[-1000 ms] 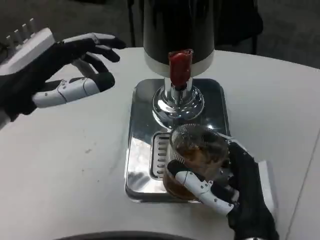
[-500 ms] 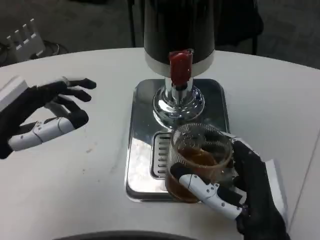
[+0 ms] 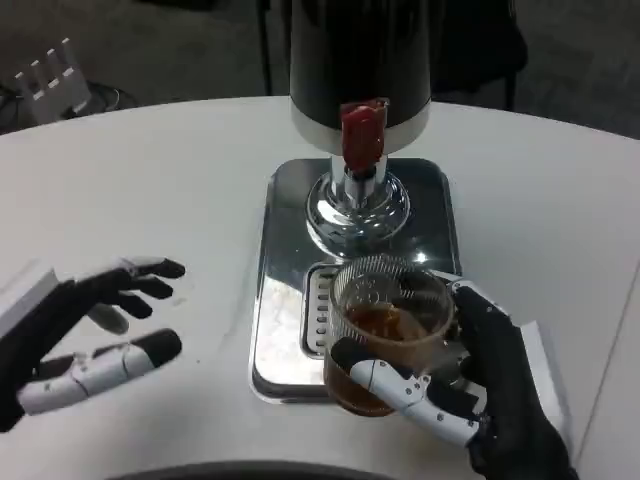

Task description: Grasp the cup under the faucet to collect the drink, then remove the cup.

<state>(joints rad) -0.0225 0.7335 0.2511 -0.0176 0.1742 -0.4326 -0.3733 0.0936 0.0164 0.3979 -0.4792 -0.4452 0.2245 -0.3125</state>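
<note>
At lower right, the right hand (image 3: 470,385) wraps the cup (image 3: 388,330), a clear ribbed glass half full of amber drink, over the steel drip tray (image 3: 285,300) below the red faucet (image 3: 361,135). The left hand (image 3: 95,335), fingers spread and holding nothing, has dropped from upper left to lower left

This looks like a test room or lab, not a home. A round white table (image 3: 180,180) holds a big drink dispenser (image 3: 358,60) on a shiny metal tray (image 3: 285,300). Past the table's far edge is dark grey floor (image 3: 150,50) and a small white plastic part (image 3: 50,80) lying there.
</note>
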